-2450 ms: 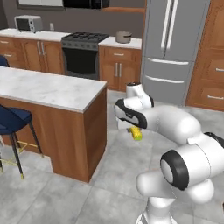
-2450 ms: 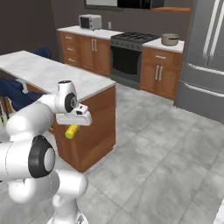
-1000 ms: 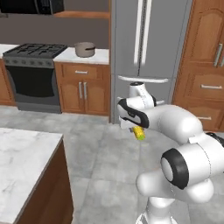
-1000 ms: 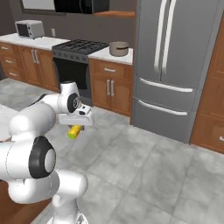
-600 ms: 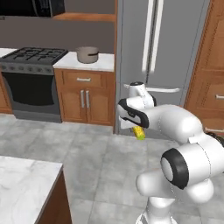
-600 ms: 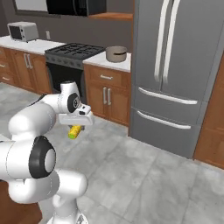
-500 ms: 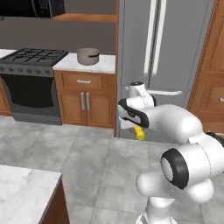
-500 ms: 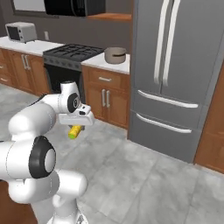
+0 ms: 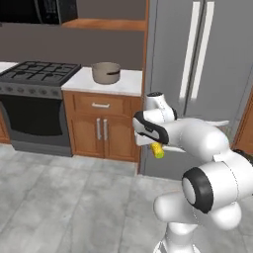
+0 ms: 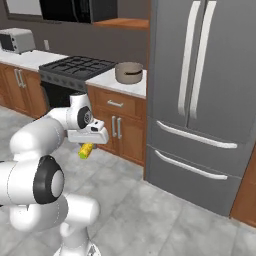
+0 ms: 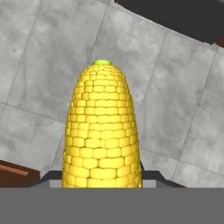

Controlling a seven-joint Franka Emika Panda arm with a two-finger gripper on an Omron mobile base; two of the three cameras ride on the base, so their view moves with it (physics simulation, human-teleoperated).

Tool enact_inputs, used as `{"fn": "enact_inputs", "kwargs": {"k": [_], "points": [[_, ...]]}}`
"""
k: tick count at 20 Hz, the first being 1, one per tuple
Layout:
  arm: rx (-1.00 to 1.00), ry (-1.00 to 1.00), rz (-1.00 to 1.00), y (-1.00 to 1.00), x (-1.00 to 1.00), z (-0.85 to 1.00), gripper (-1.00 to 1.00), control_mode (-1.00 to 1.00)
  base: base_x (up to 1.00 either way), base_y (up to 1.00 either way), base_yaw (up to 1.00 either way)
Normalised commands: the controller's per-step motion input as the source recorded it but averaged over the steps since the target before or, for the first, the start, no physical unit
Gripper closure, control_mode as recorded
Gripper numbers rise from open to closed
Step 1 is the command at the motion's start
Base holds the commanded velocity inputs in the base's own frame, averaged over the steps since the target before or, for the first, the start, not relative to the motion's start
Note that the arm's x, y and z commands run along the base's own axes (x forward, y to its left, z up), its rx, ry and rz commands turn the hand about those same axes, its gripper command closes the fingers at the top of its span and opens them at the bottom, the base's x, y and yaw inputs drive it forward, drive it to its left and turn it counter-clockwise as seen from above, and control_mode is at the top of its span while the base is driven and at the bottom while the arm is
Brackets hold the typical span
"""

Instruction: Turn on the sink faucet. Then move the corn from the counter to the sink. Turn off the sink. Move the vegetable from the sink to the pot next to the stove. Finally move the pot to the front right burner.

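**A:** Which step is judged to be in hand?

**B:** The carrying of the corn (image 9: pixel 157 150) toward the pot (image 9: pixel 106 72). The cob is held in the gripper (image 9: pixel 155 146), out in the open above the grey tiled floor (image 9: pixel 59 197), well short of the pot. The jaws are seen pinching the cob at its thick end, the greenish tip pointing away from the hand.

**A:** What is laid out, going left to right from the pot?

**B:** Left of the pot, the stove (image 9: pixel 37 74) is seen: black iron grates over round burners, a dark oven door below. The pot itself is round, beige-grey metal with a dark band under the rim, and is set on the white counter (image 9: pixel 111 84) above brown wooden doors. Right of the pot, a tall steel fridge (image 9: pixel 207 74) with long vertical handles is seen.

**A:** And the cob?

**B:** Tapered, bright yellow, kernels in tight bumpy rows; a firm but rounded surface, so slipping is thought possible.

**A:** What is called for next?

**B:** The base is to be brought nearer the pot, the cob lifted above the rim, and the jaws spread only once it is over the opening.
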Motion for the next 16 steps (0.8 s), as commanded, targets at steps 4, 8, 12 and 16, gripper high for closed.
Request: {"fn": "enact_inputs", "kwargs": {"k": [4, 8, 12, 16], "points": [[0.00, 0.00, 0.00, 0.00, 0.00, 0.00, 1.00, 1.00, 1.00, 0.30, 0.10], [0.00, 0.00, 0.00, 0.00, 0.00, 0.00, 1.00, 1.00, 1.00, 0.37, 0.13], [0.00, 0.00, 0.00, 0.00, 0.00, 0.00, 1.00, 1.00, 0.97, 0.40, 0.10], [0.00, 0.00, 0.00, 0.00, 0.00, 0.00, 1.00, 1.00, 0.94, 0.48, 0.05]]}}
